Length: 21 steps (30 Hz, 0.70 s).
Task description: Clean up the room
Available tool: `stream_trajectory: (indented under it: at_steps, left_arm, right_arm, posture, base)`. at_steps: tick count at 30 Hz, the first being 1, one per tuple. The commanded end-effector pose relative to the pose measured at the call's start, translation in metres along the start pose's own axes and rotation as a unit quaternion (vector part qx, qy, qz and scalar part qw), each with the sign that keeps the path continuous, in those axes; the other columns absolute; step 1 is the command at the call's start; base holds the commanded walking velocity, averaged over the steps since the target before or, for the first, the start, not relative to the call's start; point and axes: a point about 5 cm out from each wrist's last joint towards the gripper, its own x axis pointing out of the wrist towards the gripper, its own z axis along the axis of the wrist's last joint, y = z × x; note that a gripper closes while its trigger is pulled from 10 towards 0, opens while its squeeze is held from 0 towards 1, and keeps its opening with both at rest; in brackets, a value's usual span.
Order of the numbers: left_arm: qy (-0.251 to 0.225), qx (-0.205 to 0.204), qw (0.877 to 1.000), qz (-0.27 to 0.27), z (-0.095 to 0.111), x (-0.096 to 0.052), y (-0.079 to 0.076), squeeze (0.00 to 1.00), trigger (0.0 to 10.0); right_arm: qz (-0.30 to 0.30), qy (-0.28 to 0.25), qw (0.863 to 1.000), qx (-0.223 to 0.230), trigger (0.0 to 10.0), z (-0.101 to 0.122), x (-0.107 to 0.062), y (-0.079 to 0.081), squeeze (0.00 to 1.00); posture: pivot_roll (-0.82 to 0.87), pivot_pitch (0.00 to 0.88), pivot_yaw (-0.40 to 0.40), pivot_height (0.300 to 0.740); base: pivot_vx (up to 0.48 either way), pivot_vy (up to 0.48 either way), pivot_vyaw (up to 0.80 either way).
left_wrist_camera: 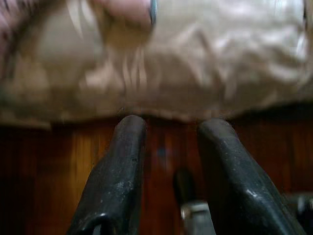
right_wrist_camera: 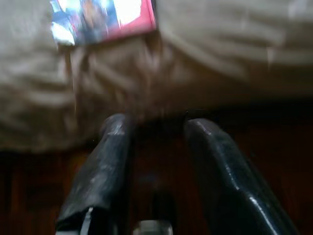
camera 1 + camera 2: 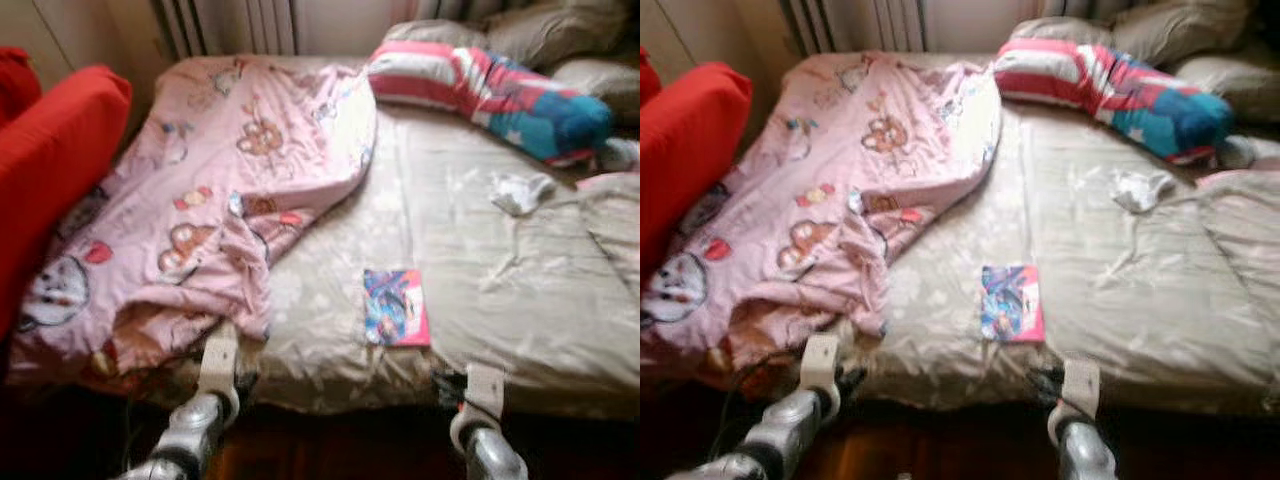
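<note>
The left gripper (image 1: 166, 161) is held low at the near edge of the bed (image 3: 500, 290), its two black fingers apart with nothing between them; it points at the hanging edge of the beige sheet, with the dark wooden floor (image 1: 49, 171) beneath. The right gripper (image 2: 154, 161) is held the same way further along that edge, fingers likewise spread and empty. This matched, low posture suggests that both arms are staged for a reach onto the mattress rather than engaged in any grasp. Directly ahead of the right gripper, a small pink and blue booklet (image 3: 397, 307) lies flat on the sheet near the bed's edge; it is the nearest loose item and the likely first pick. Ahead of the left gripper, a pink cartoon-print blanket (image 3: 220, 190) lies rumpled across the left half of the bed, one corner drooping over the edge. Further off, a crumpled white cloth (image 3: 522, 191) rests on the sheet, a striped pillow (image 3: 490, 90) lies near the head of the bed, and a red cushion (image 3: 50, 160) stands to the left.
</note>
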Motion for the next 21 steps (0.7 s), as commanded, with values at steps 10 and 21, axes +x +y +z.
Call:
stream_trajectory:
  at_steps: [10, 21]
  left_arm:
    - [0.059, -0.001, 0.998, 0.012, -0.033, -0.008, 0.006, 0.00, 10.0]
    - [0.067, 0.000, 0.998, 0.017, -0.039, -0.011, 0.008, 0.00, 10.0]
  right_arm:
    - [-0.001, 0.068, 0.998, -0.005, 10.0, -0.034, -0.010, 0.000, 0.00]
    - [-0.003, 0.064, 0.998, -0.008, 10.0, -0.034, -0.010, 0.000, 0.00]
  posture:
    - [-0.08, 0.121, 0.040, 0.740]
    - [-0.08, 0.106, 0.041, 0.740]
  base:
    - [0.000, 0.000, 0.00]
    - [0.023, 0.000, 0.00]
